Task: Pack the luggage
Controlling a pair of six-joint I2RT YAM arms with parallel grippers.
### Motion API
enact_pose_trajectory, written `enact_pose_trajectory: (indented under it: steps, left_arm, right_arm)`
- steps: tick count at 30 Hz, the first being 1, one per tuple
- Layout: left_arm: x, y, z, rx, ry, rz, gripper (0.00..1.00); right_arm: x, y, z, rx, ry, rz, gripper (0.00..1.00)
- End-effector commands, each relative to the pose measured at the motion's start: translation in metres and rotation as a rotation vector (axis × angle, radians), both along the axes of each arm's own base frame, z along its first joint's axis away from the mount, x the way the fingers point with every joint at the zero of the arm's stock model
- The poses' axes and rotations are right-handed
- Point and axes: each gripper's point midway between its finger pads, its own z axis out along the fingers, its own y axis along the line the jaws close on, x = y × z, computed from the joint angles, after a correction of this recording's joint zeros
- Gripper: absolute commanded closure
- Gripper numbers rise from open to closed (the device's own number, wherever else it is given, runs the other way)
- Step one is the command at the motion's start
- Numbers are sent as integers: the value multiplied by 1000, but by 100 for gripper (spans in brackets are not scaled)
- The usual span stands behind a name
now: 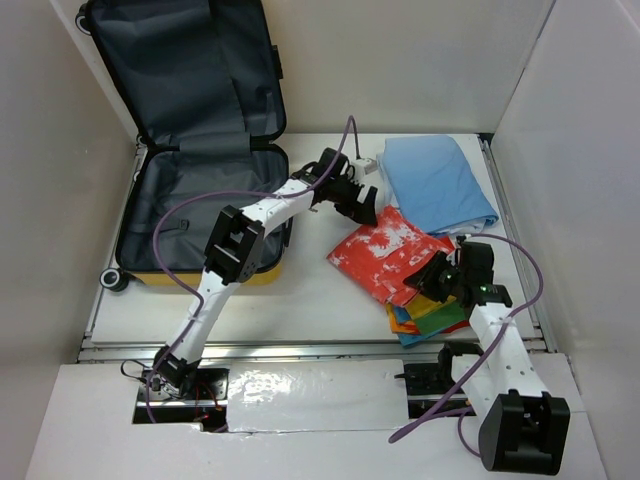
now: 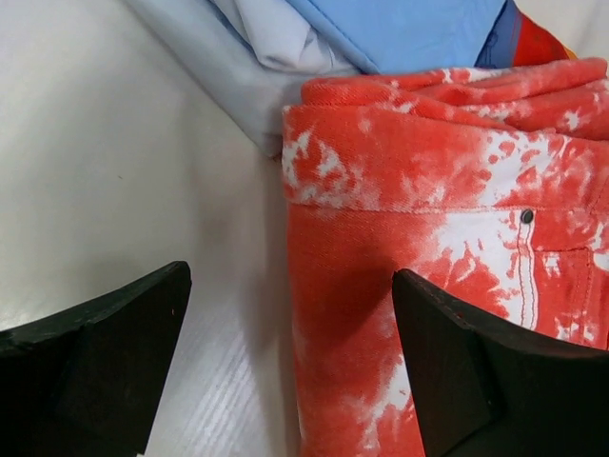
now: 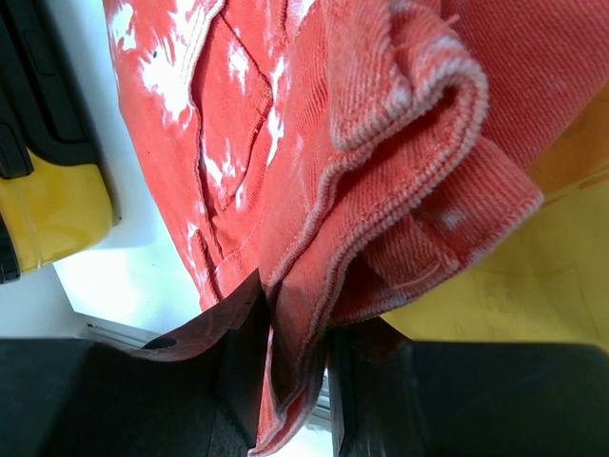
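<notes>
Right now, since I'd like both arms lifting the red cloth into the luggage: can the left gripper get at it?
Probably yes. The left gripper is open over the red cloth, its fingers straddling one edge with nothing in between. The right gripper pinches another edge.

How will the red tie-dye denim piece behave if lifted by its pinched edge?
Probably floppy: the red denim folds and buckles at the right pincer. It will likely unfold and drape, being only loosely folded. The thick weave suggests it's unlikely to slip.
</notes>
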Motion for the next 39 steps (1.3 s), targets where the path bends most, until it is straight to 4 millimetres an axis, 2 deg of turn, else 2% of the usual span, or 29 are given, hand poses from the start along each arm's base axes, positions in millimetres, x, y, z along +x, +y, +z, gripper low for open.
enact_pose_trajectory:
  steps: [1,6,9,10,12,13,14,15,16,17,18,19,21,22,23,25,26,28,30,33,34,35,36,39]
  left_arm:
    - [-16,-5,16,-33,65,-51,3]
    - [-44,9,13,11,207,-27,6]
    - [-62,10,17,-18,287,-62,6]
    - [-65,10,14,-20,312,-69,6]
    - [-75,8,13,-42,374,-96,11]
    - [-78,7,9,-42,394,-100,18]
    - [-79,8,8,-46,405,-102,23]
    - [-80,8,7,-53,422,-99,27]
    - [-81,8,11,-75,426,-110,36]
    - [-82,8,13,-82,433,-105,40]
    - [-83,8,14,-85,431,-106,43]
    - [-83,8,18,-95,423,-112,48]
    - [-83,8,25,-108,417,-122,58]
    - [-84,7,25,-109,418,-126,68]
    - [-83,7,26,-110,417,-127,73]
    - [-83,7,28,-111,415,-129,82]
    - [-84,7,28,-112,416,-130,88]
    - [-84,9,28,-112,422,-126,98]
    - [-85,10,32,-116,429,-128,100]
    - [-85,11,43,-132,426,-136,100]
    - [-85,11,47,-135,421,-138,100]
    - [-85,10,54,-143,416,-144,100]
    - [-87,11,63,-146,405,-147,100]
    - [-87,14,87,-152,362,-141,100]
  right_arm:
    - [0,2,15,9,-44,16,99]
    - [4,1,17,23,-48,-1,94]
    - [5,-1,15,17,-35,-18,89]
    - [6,-4,14,10,-30,-32,86]
    - [6,-7,11,9,-12,-60,73]
    - [6,-9,9,1,-7,-78,67]
    - [7,-11,9,3,-3,-95,49]
    - [7,-12,7,3,2,-108,44]
    - [7,-12,5,9,12,-121,37]
    - [7,-15,1,2,26,-139,27]
    - [6,-15,-2,4,37,-146,25]
    - [5,-16,-5,6,51,-156,19]
    - [4,-18,-14,0,69,-175,18]
    - [4,-19,-17,2,82,-187,18]
    - [5,-21,-20,-5,82,-199,18]
    - [2,-23,-28,-11,103,-215,18]
    - [6,-23,-26,-9,88,-218,19]
    - [5,-27,-32,-16,110,-256,24]
    - [5,-30,-37,-25,115,-271,27]
    - [5,-32,-43,-24,122,-296,49]
    - [5,-32,-42,-24,117,-301,70]
    - [8,-33,-38,-28,102,-303,81]
    - [9,-35,-33,-36,86,-307,99]
    - [19,-37,-7,-46,-3,-296,100]
